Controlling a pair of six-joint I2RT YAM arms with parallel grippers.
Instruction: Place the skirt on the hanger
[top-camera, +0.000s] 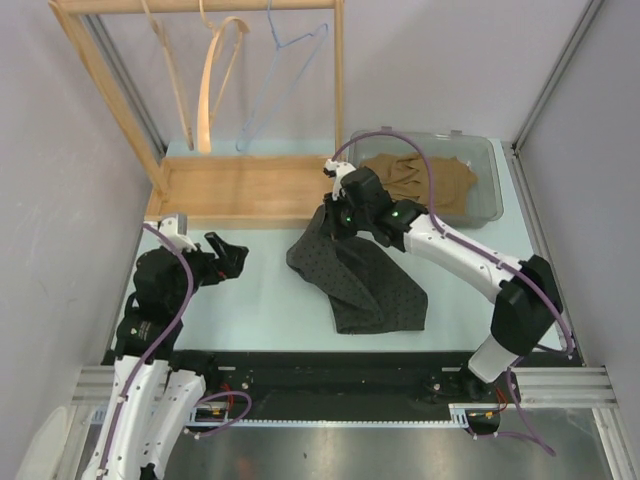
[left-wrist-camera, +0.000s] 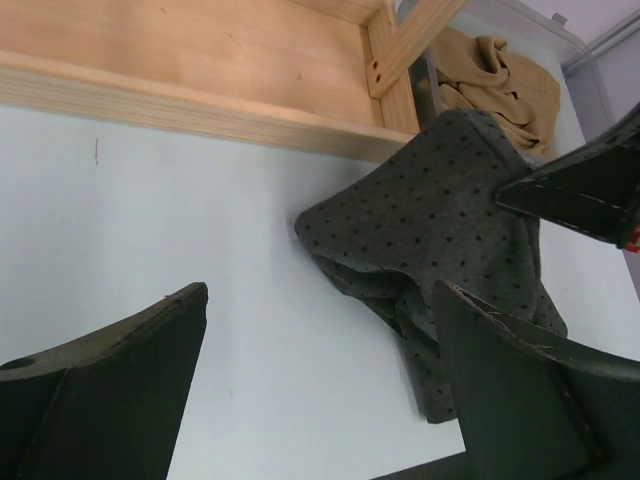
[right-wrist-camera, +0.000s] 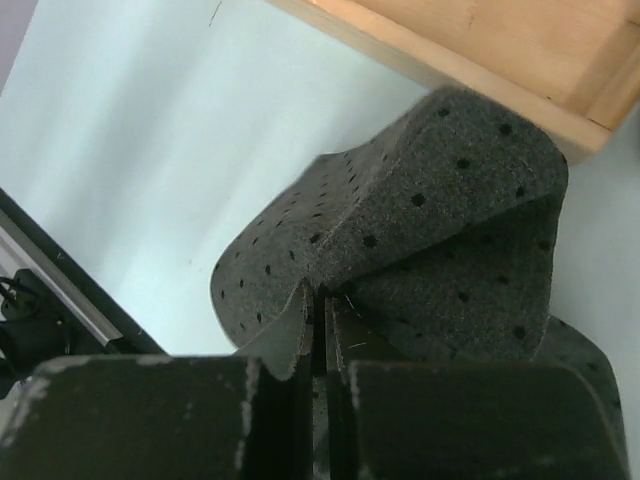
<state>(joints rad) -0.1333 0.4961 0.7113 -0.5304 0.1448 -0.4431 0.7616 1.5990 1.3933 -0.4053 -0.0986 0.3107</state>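
Note:
The skirt (top-camera: 365, 280) is dark grey with black dots. Its upper corner is lifted near the wooden rack base while the rest lies on the table. My right gripper (top-camera: 335, 217) is shut on that corner; in the right wrist view the cloth (right-wrist-camera: 430, 210) folds out from between the closed fingers (right-wrist-camera: 285, 400). My left gripper (top-camera: 232, 257) is open and empty, left of the skirt, which shows ahead of it in the left wrist view (left-wrist-camera: 440, 210). Hangers hang on the rack rail: a wooden one (top-camera: 215, 80) and a blue wire one (top-camera: 290, 70).
The wooden rack (top-camera: 240, 185) stands at the back left with a flat base board. A clear bin (top-camera: 487, 195) with tan cloth (top-camera: 420, 180) sits at the back right. Grey walls close both sides.

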